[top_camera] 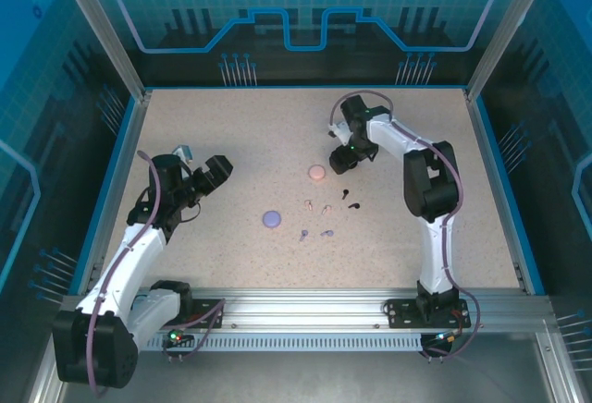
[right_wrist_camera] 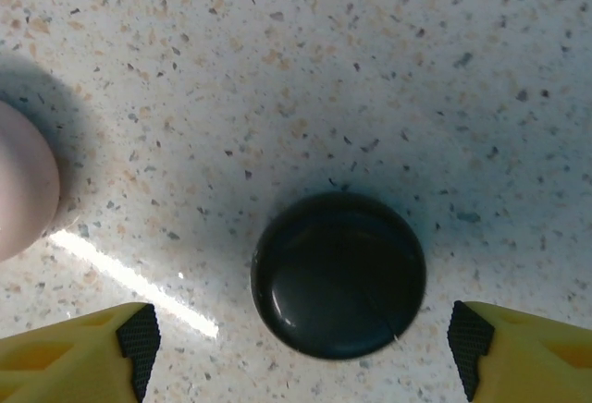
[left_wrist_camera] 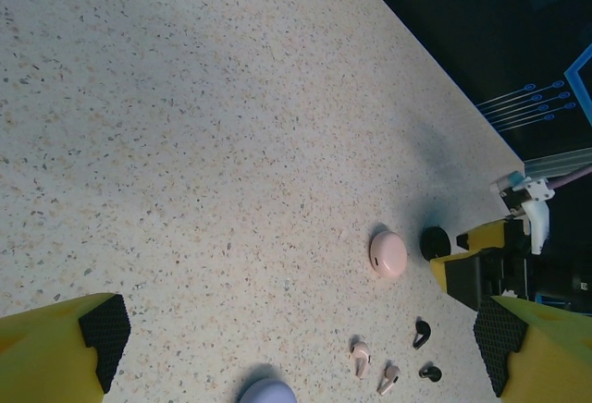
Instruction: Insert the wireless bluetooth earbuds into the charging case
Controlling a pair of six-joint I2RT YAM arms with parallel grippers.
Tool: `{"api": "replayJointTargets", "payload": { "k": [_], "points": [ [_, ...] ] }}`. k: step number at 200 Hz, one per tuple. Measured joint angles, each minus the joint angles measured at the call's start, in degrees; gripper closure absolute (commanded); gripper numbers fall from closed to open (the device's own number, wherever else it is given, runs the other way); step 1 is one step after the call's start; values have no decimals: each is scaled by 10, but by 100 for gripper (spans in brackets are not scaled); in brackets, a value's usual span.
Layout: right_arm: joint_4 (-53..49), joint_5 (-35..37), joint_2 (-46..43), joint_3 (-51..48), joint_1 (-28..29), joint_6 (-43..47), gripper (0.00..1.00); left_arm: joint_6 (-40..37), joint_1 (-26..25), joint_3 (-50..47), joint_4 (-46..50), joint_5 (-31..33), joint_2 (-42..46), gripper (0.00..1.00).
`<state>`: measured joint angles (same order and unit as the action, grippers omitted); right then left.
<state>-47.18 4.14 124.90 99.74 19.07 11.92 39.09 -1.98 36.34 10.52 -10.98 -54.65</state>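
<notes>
While the right gripper (right_wrist_camera: 303, 336) hangs spread around the black case (right_wrist_camera: 338, 274), not touching, six tiny stemmed earbuds (top_camera: 326, 208), pink, purple, black, lie mid-table, maybe all flat, left gripper (left_wrist_camera: 298, 334) spread wide, lots of bare table (top_camera: 231, 126) near edges.

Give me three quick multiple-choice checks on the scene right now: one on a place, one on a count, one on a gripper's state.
1. Where is the black case? A in the far left corner; B between the right gripper's jaws; C at the near edge.
2. How many round cases are on the table? A two; B five; C three.
3. The left gripper is: A open and empty; B shut on something; C shut and empty.
Answers: B, the right wrist view shows it between the open jaws; C, pink case, lilac case and black case; A, its pads stand wide apart over bare table.
</notes>
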Motion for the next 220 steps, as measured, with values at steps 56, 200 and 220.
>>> {"api": "replayJointTargets", "payload": {
  "k": [56,200,220],
  "points": [
    [-20,6,41,50,1,15,14,0,0,0,0,0,-2,1],
    [-64,-3,69,96,1,36,33,0,0,0,-1,0,-20,1],
    [-64,-3,69,94,1,38,34,0,0,0,-1,0,-20,1]
  ]
}}
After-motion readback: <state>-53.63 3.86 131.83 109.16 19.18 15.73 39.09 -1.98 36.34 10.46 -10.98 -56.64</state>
